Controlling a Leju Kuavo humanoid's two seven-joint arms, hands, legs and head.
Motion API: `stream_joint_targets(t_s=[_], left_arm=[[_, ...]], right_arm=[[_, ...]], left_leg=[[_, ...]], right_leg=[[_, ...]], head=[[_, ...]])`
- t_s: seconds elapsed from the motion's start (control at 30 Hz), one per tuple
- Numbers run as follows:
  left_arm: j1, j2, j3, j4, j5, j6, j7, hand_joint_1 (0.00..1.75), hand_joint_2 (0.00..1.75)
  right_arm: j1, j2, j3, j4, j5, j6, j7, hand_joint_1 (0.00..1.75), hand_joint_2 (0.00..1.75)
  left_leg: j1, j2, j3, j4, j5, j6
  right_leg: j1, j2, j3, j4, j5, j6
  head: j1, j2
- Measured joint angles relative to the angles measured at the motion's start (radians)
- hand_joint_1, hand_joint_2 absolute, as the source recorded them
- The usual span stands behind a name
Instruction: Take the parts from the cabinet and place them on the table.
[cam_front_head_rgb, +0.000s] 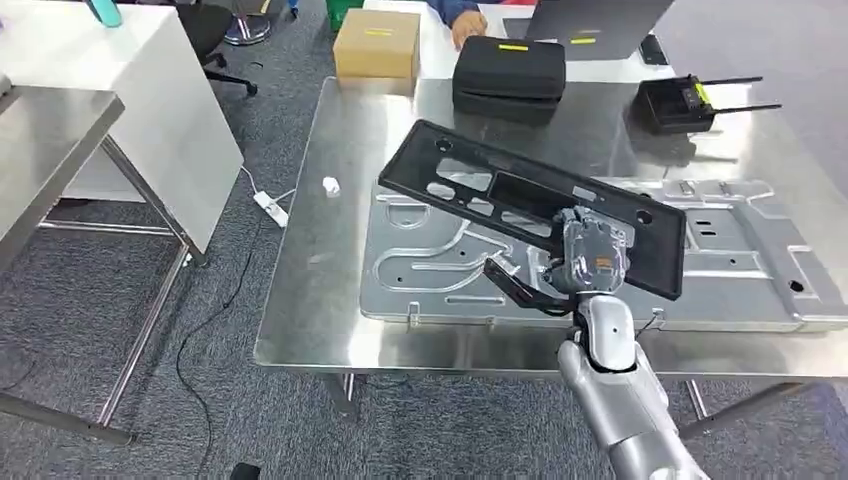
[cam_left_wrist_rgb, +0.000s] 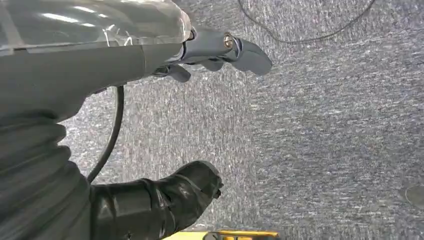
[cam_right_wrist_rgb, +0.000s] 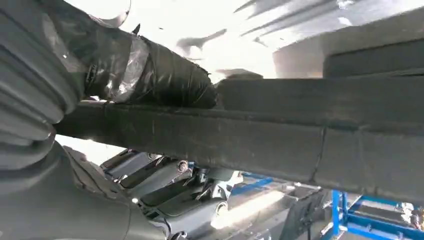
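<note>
My right hand (cam_front_head_rgb: 585, 255) grips the near long edge of a long black plastic panel (cam_front_head_rgb: 480, 180) with cut-outs, holding it tilted above a stamped silver sheet-metal part (cam_front_head_rgb: 740, 270) that lies flat on the steel table (cam_front_head_rgb: 320, 270). In the right wrist view the panel's edge (cam_right_wrist_rgb: 280, 135) runs across the picture, with my thumb (cam_right_wrist_rgb: 160, 75) on one side and my fingers (cam_right_wrist_rgb: 170, 180) curled on the other. My left hand (cam_left_wrist_rgb: 210, 55) hangs over grey carpet, fingers apart and holding nothing.
At the table's far edge stand a black case (cam_front_head_rgb: 510, 75), a cardboard box (cam_front_head_rgb: 377, 42) and a black device with antennas (cam_front_head_rgb: 680, 102). A person's hand (cam_front_head_rgb: 465, 28) rests beyond the case. A white table (cam_front_head_rgb: 120, 70) stands at the left, with a cable and power strip (cam_front_head_rgb: 270, 207) on the carpet.
</note>
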Motion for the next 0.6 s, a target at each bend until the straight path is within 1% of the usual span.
stream_joint_targets(t_s=[0.03,0.07,0.1,0.13,0.17,0.2,0.23,0.27,0.3,0.33,0.37,0.4,0.43,0.47,0.53,0.57,0.6], left_arm=[[0.0,0.0,0.0,0.0,0.0,0.0,-0.003,0.0,1.75],[0.0,0.0,0.0,0.0,0.0,0.0,-0.007,0.0,1.75],[0.0,0.0,0.0,0.0,0.001,0.0,-0.013,0.0,1.75],[0.0,0.0,0.0,0.0,0.004,0.0,-0.018,0.0,1.75],[0.0,0.0,0.0,0.0,0.006,-0.002,-0.022,0.0,1.75],[0.0,0.0,0.0,0.0,0.006,-0.005,-0.028,0.0,1.75],[0.001,0.0,0.0,0.0,0.008,-0.007,-0.034,0.0,1.75],[0.0,0.0,0.0,0.0,0.01,-0.01,-0.042,0.0,1.75],[0.0,0.0,0.001,0.0,0.012,-0.015,-0.049,0.0,1.75],[0.0,0.0,0.001,0.0,0.013,-0.023,-0.057,0.0,1.75],[0.0,0.001,0.001,0.0,0.014,-0.029,-0.064,0.0,1.75],[0.0,0.002,0.001,0.0,0.014,-0.035,-0.068,0.0,1.75],[-0.001,0.003,0.001,0.0,0.014,-0.043,-0.071,0.0,1.75],[-0.001,0.003,0.001,0.0,0.015,-0.045,-0.074,0.0,1.75],[0.0,0.003,0.001,0.0,0.014,-0.046,-0.076,0.0,1.75],[0.0,0.003,0.001,0.0,0.014,-0.047,-0.076,0.0,1.75],[-0.001,0.002,0.001,0.0,0.015,-0.047,-0.076,0.0,1.75]], right_arm=[[0.006,0.0,-0.001,0.0,0.0,0.0,0.001,1.75,1.75],[0.01,0.0,-0.003,0.0,0.0,-0.002,0.002,1.75,1.75],[0.014,-0.001,-0.006,0.0,0.001,-0.002,0.003,1.75,1.75],[0.014,-0.001,-0.007,0.0,0.002,-0.002,0.003,1.75,1.75],[0.016,-0.001,-0.009,0.0,0.002,-0.003,0.004,1.75,1.75],[0.019,-0.001,-0.01,0.0,0.003,-0.002,0.004,1.75,1.75],[0.023,-0.001,-0.011,0.0,0.005,-0.002,0.004,1.75,1.75],[0.028,-0.001,-0.011,0.0,0.007,-0.002,0.004,1.75,1.75],[0.031,-0.001,-0.012,0.0,0.008,-0.002,0.004,1.75,1.75],[0.033,-0.001,-0.012,0.0,0.008,-0.002,0.003,1.75,1.75],[0.033,-0.001,-0.012,0.0,0.008,-0.002,0.002,1.75,1.75],[0.033,-0.002,-0.013,-0.003,0.008,-0.002,0.002,1.75,1.75],[0.033,-0.002,-0.015,-0.005,0.009,-0.001,0.002,1.75,1.75],[0.032,-0.002,-0.018,-0.007,0.009,-0.001,0.002,1.75,1.75],[0.032,-0.002,-0.018,-0.01,0.01,-0.001,-0.001,1.75,1.75],[0.032,-0.002,-0.018,-0.011,0.01,-0.001,-0.001,1.75,1.75],[0.033,-0.004,-0.019,-0.013,0.01,-0.001,-0.001,1.75,1.75]], left_leg=[[0.001,0.0,0.002,-0.004,0.002,-0.006],[-0.005,0.0,0.005,-0.004,0.001,-0.014],[-0.001,-0.001,-0.001,0.011,-0.014,-0.017],[-0.001,-0.001,-0.021,0.055,-0.047,-0.02],[0.002,-0.001,-0.052,0.124,-0.085,-0.023],[0.004,-0.001,-0.09,0.205,-0.121,-0.027],[0.005,-0.001,-0.12,0.268,-0.142,-0.03],[0.005,0.0,-0.134,0.296,-0.141,-0.031],[0.005,0.0,-0.123,0.273,-0.117,-0.031],[0.005,0.0,-0.091,0.208,-0.077,-0.03],[0.006,0.0,-0.044,0.115,-0.031,-0.027],[0.006,-0.001,-0.001,0.029,-0.001,-0.022],[0.002,-0.002,0.01,0.007,-0.018,-0.016],[-0.001,-0.002,0.009,0.002,-0.01,-0.012],[-0.003,-0.002,0.007,0.003,-0.008,-0.003],[-0.002,-0.001,0.008,-0.004,-0.003,0.005],[0.004,0.002,0.013,-0.013,0.005,0.015]], right_leg=[[0.001,0.0,0.0,0.001,0.0,-0.005],[-0.008,0.0,0.005,-0.013,0.006,-0.014],[-0.011,-0.003,0.013,-0.021,0.011,-0.02],[-0.014,-0.003,0.014,-0.023,0.013,-0.027],[-0.014,-0.003,0.013,-0.023,0.013,-0.029],[-0.012,-0.003,0.013,-0.022,0.012,-0.031],[-0.012,-0.003,0.013,-0.021,0.011,-0.032],[-0.012,-0.003,0.012,-0.018,0.011,-0.032],[-0.012,-0.002,0.012,-0.016,0.009,-0.031],[-0.012,0.0,0.012,-0.013,0.007,-0.029],[-0.012,0.001,0.012,-0.01,0.005,-0.026],[-0.012,0.002,0.012,-0.006,0.003,-0.023],[-0.007,0.002,0.009,-0.002,0.001,-0.017],[-0.006,0.002,0.007,-0.001,0.001,-0.013],[-0.006,0.002,0.009,-0.006,0.006,-0.001],[-0.006,0.002,0.009,-0.008,0.007,0.006],[-0.012,0.001,0.004,0.002,-0.003,0.011]], head=[[0.001,0.0],[0.0,0.0],[0.0,0.0],[-0.005,0.0],[-0.005,0.0],[-0.005,0.0],[-0.005,0.0],[-0.005,0.0],[-0.005,0.0],[-0.005,0.0],[-0.005,0.0],[-0.005,0.0],[-0.005,0.0],[-0.004,0.0],[-0.004,0.0],[-0.004,0.0],[-0.004,0.0]])
